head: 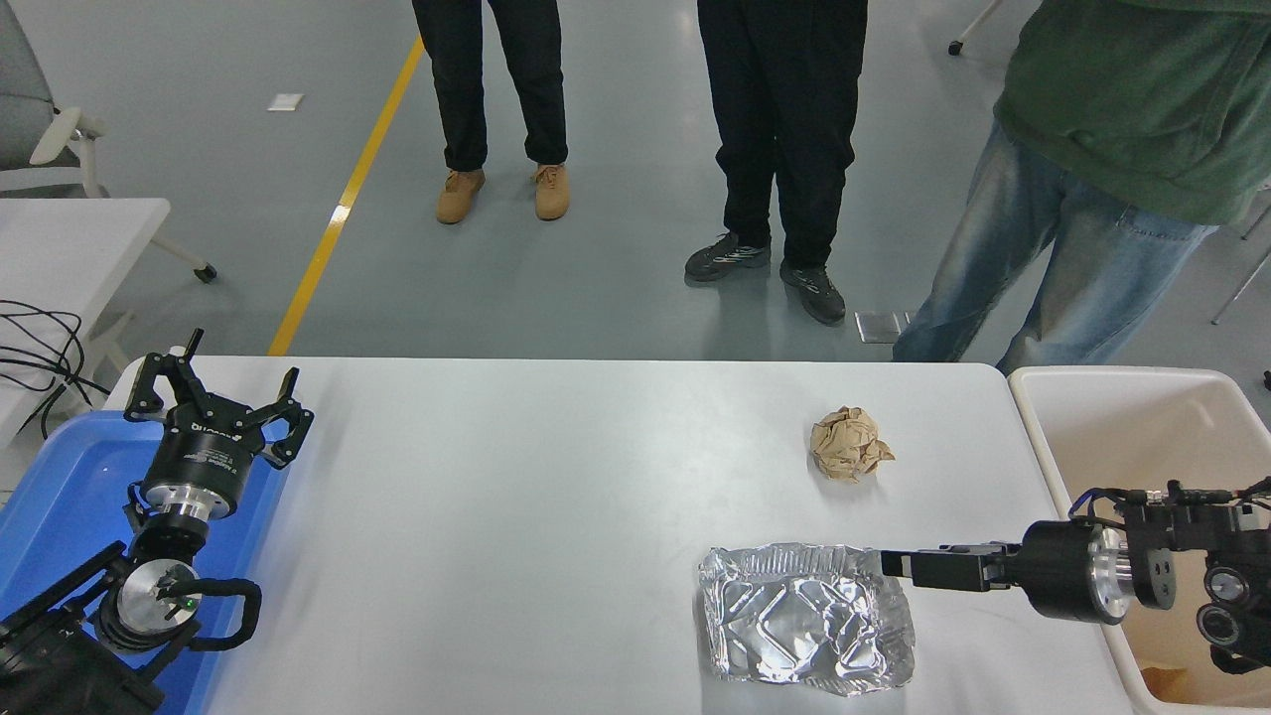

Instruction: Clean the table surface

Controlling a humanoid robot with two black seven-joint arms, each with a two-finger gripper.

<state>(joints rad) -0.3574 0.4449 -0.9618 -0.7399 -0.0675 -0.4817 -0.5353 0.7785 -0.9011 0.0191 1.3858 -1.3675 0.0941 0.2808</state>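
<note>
Your left gripper (213, 402) sits parked over the blue tray (60, 487) at the table's left edge, fingers spread and holding nothing. The table surface (516, 497) runs from that tray across to the beige bin (1142, 397) on the right, with a crumpled brown paper ball (849, 445) and a foil tray (804, 616) lying on its right half, apart from each other. Your right gripper (894, 563) is seen edge-on at the foil tray's upper right corner; you cannot tell how wide it stands, nor whether it touches or grips the rim. The likely trouble: thin foil may buckle or slip from a shallow pinch, or a low approach may simply shove it. The bin's contents are mostly cut off, and three people at the far side show only partly.
</note>
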